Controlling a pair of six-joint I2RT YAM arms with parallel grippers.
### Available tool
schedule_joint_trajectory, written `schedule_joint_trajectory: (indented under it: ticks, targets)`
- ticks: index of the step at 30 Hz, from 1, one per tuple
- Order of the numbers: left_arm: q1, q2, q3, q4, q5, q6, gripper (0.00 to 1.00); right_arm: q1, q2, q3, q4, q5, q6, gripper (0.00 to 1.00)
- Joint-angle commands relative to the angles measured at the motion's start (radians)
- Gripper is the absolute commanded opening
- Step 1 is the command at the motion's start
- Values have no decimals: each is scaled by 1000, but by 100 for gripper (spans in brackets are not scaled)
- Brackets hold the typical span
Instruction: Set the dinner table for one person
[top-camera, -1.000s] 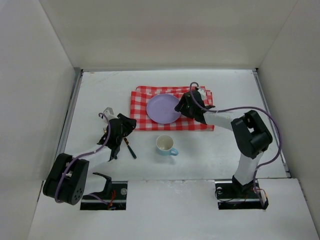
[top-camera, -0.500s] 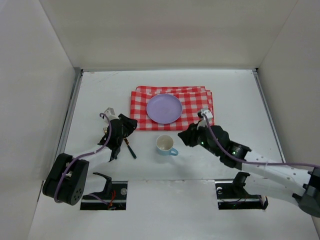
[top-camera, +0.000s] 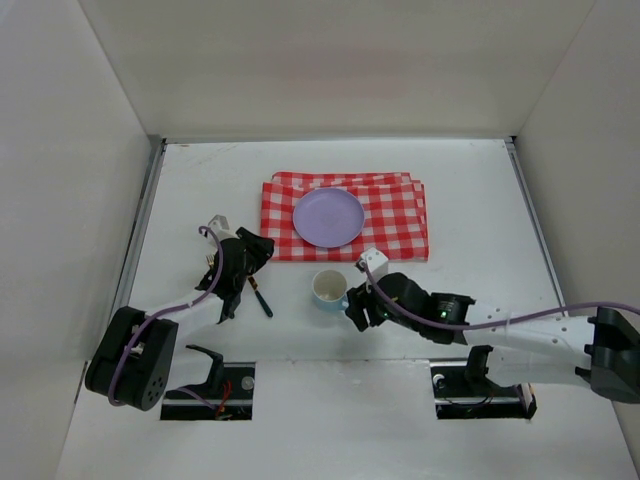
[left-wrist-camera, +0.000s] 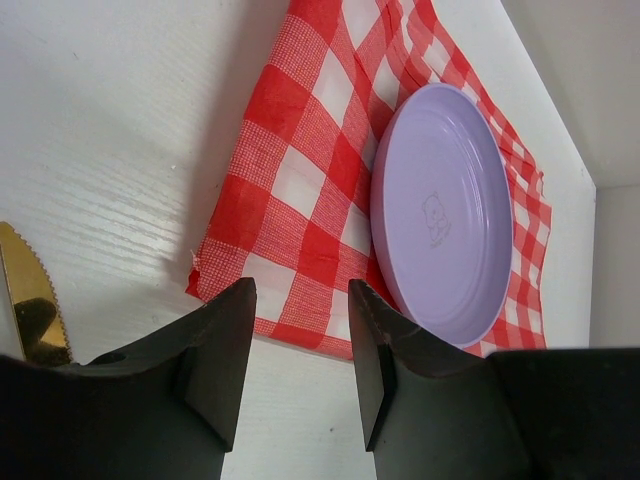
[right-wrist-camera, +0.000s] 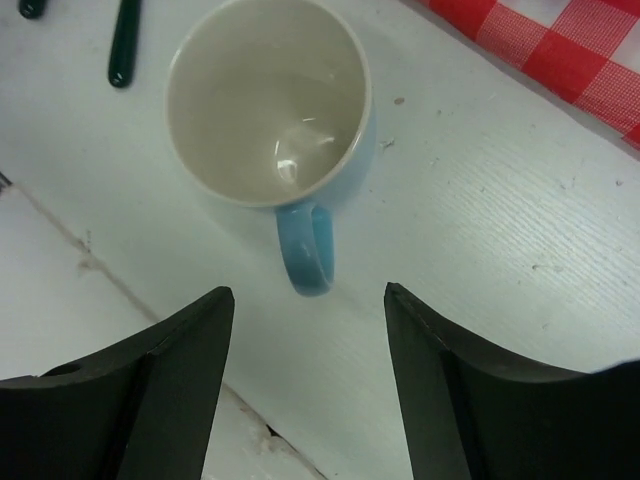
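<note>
A lilac plate lies on the red-and-white checked cloth on the white dinner table. A light blue cup with a white inside stands upright in front of the cloth, its handle toward my right gripper. That gripper is open and empty just beyond the handle. A dark-handled utensil lies left of the cup. My left gripper is open and empty above it; its view shows a gold serrated blade, the cloth and the plate.
White walls enclose the table on three sides, with metal rails along its edges. Two dark utensil handle tips show at the top left of the right wrist view. A seam runs near the table's front edge.
My right arm has swung back from the plate on the cloth and come up to the right of the cup. The left arm has stayed in place.
</note>
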Motion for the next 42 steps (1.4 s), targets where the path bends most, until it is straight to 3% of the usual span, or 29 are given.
schedule_joint_trajectory:
  ticks: [1, 9, 15, 17, 22, 27, 33, 42]
  targets:
    - [6, -21, -4, 45, -17, 19, 40, -1, 51, 67, 26, 36, -45, 67]
    - [10, -54, -16, 41, -11, 20, 40, -5, 232, 113, 122, 16, -91, 52]
    - [11, -44, -17, 45, -8, 5, 40, -4, 257, 104, 167, 43, -77, 18]
    - [-1, -47, -17, 45, -13, 6, 40, 2, 214, 104, 162, 78, -76, 13]
    - [10, -66, -25, 45, -22, 6, 40, -19, 52, 119, 129, 105, -49, 10]
    - [-3, -96, -30, 45, -53, 20, 40, -239, -2, 188, 141, 90, -46, 10]
    - [-17, -99, -34, 45, -65, 37, 41, -546, 212, 355, 175, 40, -66, 10]
    - [-29, -65, -31, 58, -65, 49, 41, -749, 643, 665, 211, 43, -79, 9]
